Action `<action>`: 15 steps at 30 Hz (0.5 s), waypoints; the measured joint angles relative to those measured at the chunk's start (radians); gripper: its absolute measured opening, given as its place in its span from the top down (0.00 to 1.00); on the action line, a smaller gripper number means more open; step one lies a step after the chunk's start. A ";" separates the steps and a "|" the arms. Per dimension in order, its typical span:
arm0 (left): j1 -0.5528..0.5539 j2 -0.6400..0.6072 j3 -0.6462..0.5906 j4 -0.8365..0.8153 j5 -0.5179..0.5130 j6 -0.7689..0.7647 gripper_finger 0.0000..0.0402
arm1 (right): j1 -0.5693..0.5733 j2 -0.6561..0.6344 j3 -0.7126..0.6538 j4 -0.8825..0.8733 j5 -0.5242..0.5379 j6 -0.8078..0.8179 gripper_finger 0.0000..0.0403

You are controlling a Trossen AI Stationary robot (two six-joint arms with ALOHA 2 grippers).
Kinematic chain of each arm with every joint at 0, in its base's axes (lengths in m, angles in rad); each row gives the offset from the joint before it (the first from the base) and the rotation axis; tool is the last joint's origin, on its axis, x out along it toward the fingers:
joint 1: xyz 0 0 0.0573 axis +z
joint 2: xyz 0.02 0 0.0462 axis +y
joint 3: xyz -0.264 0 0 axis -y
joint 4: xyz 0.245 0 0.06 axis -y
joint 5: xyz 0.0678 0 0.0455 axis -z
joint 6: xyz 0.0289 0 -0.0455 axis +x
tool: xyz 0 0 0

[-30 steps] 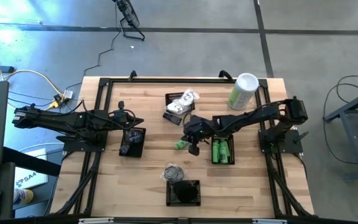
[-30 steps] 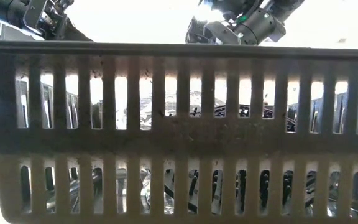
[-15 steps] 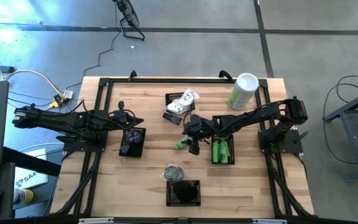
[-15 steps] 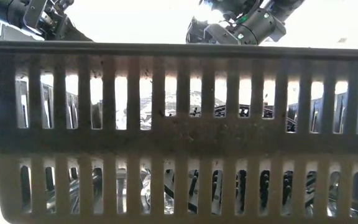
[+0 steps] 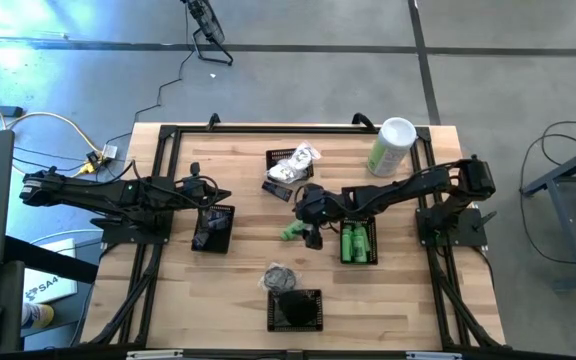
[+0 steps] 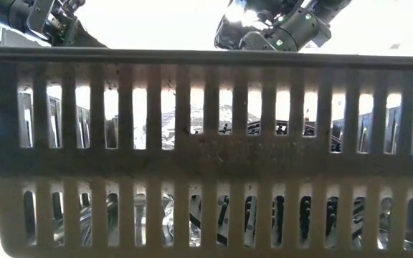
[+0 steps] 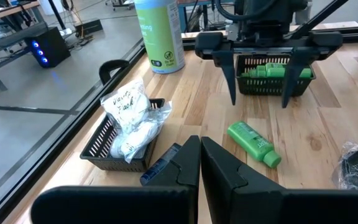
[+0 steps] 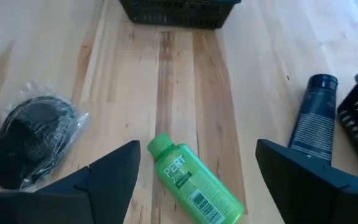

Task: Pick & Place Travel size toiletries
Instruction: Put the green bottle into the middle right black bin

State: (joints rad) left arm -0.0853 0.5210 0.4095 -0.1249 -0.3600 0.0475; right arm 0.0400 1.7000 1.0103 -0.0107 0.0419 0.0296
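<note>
- Right gripper (image 7: 261, 74), fingers spread, hovers over the loose green bottle (image 8: 194, 182) mid-table.
- Left gripper (image 7: 199, 163), fingers together, waits near the left edge.
- Risk: the bottle lies askew; an off-centre pinch could roll it.

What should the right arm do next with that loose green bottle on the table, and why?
Probably lower straight down and close on it. The right hand hangs open above the green bottle, which lies flat on the bare wood between its fingers, not yet touched. The basket of green bottles sits just beside it.
</note>
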 joint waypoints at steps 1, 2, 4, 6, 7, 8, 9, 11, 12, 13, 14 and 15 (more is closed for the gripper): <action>0.000 0.000 0.000 0.000 0.000 0.000 0.97 | 0.000 0.000 0.000 0.000 -0.006 -0.001 0.22; 0.000 0.000 0.000 0.000 0.000 0.000 0.97 | 0.000 0.000 0.000 0.000 -0.022 0.000 0.22; 0.000 0.000 0.000 0.000 0.000 0.000 0.97 | -0.004 0.000 0.000 0.000 -0.053 0.025 0.22; 0.000 0.000 0.000 0.000 0.000 0.000 0.97 | -0.012 0.001 0.000 0.000 -0.077 0.059 0.22; 0.000 0.000 0.000 0.000 0.000 0.000 0.97 | -0.015 0.002 0.000 0.000 -0.087 0.072 0.22; 0.000 0.000 0.000 0.000 0.000 0.000 0.97 | -0.019 0.004 0.000 -0.001 -0.096 0.075 0.22; 0.000 0.000 0.000 0.000 0.000 0.000 0.97 | -0.022 0.004 0.000 -0.003 -0.101 0.074 0.22; 0.000 0.000 0.000 0.000 0.000 0.000 0.97 | -0.024 0.004 0.000 -0.002 -0.103 0.060 0.22; 0.000 0.000 0.000 0.000 0.000 0.000 0.97 | -0.024 0.004 0.000 -0.003 -0.103 0.050 0.22; 0.000 0.000 0.000 0.001 0.000 0.000 0.97 | -0.024 0.004 0.000 -0.006 -0.102 0.044 0.22; 0.000 0.000 0.000 0.002 0.000 0.000 0.97 | -0.023 0.004 0.000 -0.010 -0.102 0.038 0.22; 0.000 0.000 0.000 0.002 0.000 0.000 0.97 | -0.023 0.004 0.000 -0.014 -0.103 0.034 0.22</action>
State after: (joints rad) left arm -0.0851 0.5209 0.4095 -0.1234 -0.3599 0.0473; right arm 0.0170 1.7042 1.0107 -0.0244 -0.0608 0.0638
